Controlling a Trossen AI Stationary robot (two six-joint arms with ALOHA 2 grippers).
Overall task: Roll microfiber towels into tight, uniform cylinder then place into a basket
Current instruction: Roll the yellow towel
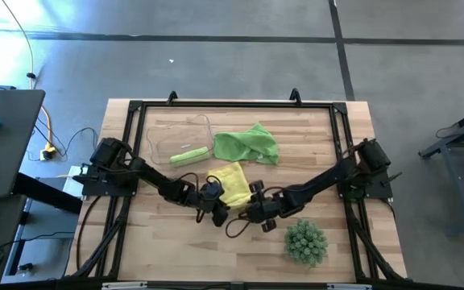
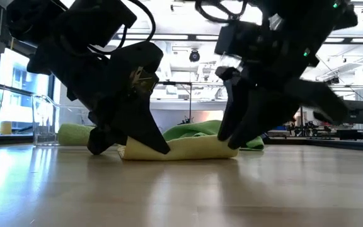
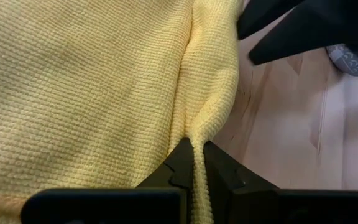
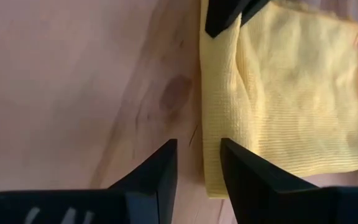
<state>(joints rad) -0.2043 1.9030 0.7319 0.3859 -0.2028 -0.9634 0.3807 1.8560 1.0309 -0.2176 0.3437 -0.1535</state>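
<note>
Basket (image 1: 170,138): I see it at the table's (image 1: 176,250) far left, one rolled green towel (image 1: 189,156) inside it.
Left gripper (image 3: 196,177): jaws clenched on the yellow towel's (image 1: 232,184) edge (mid-table).
Right gripper (image 4: 197,163): jaws parted at that towel's other corner, gripping nothing.

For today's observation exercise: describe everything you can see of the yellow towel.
The yellow towel is a soft, finely ribbed cloth lying on the wooden table, partly folded with a raised crease. The left gripper is shut on its near edge. The right gripper stands open at another edge, one finger on the cloth. A green towel lies just behind.
</note>
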